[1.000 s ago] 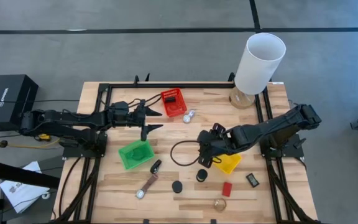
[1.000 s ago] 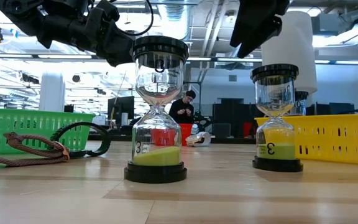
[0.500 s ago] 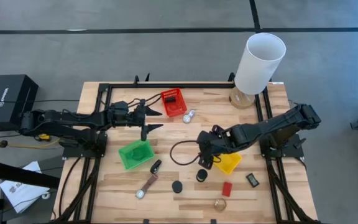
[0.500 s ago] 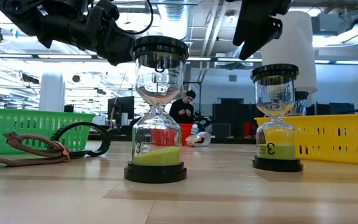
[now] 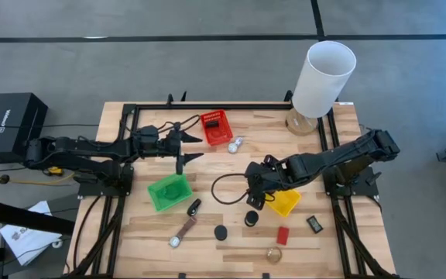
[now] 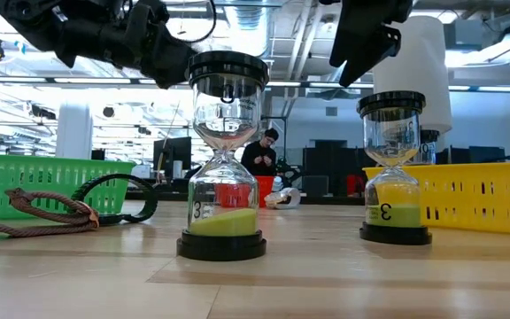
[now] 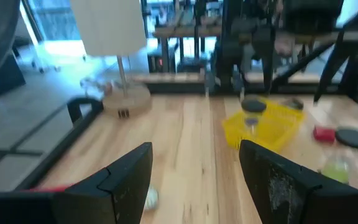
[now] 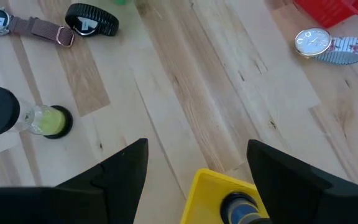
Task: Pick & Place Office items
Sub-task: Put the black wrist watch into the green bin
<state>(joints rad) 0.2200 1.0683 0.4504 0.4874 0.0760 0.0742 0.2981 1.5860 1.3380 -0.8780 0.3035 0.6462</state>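
The office items lie on the table's near half. Two hourglasses with black disc ends and green sand stand there, with a red block, a gold round piece, a brown-strap watch and a black watch. A third hourglass stands in the yellow basket. My right gripper hovers open over that basket's left edge. My left gripper hangs open in the air between the red basket and the green basket.
A tall white lamp stands at the far right corner. A black cord loop on my right arm hangs in the air left of the yellow basket, and a silver watch lies beside the red basket. A small black item sits near the right rail. A person shows far behind the table.
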